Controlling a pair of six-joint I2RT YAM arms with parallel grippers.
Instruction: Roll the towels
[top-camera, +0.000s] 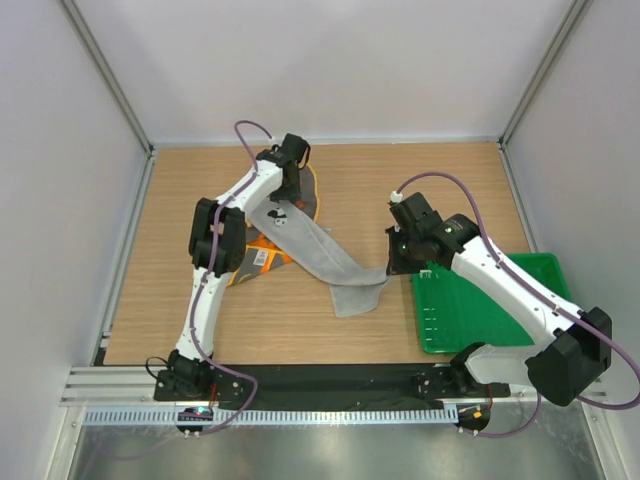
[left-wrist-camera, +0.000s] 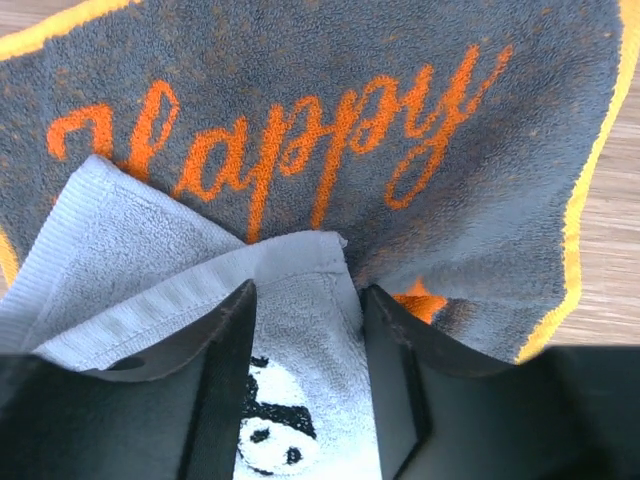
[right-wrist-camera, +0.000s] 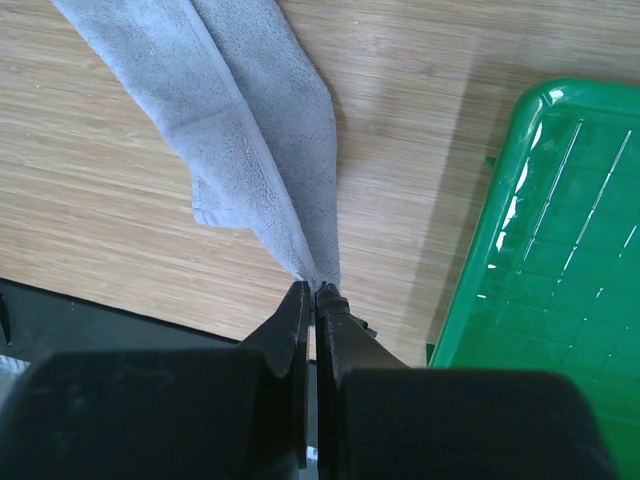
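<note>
While the right arm's fingers (right-wrist-camera: 313, 290) are pressed tight together on one pinched corner of the light grey towel (top-camera: 322, 250), that towel runs in a twisted band across the middle of the bench (top-camera: 420, 185), from this corner just beside the green tray (top-camera: 485, 315) up and leftward to the left arm. From the held corner the cloth fans out into two folds, and part of it lies flat on the wood near the front edge. The left arm's fingers (left-wrist-camera: 305, 290) stand about half apart, one on each side of the towel's far end. A fold of the pale cloth and the black-and-white panda design on it lie in the gap between them. Under that end lies the dark grey towel (left-wrist-camera: 420, 70), spread at the back left of the bench with orange script on its face and an orange-yellow edge. From above, a turned-up orange part of it shows beside the left arm. The tray sits at the near right of the bench.
</note>
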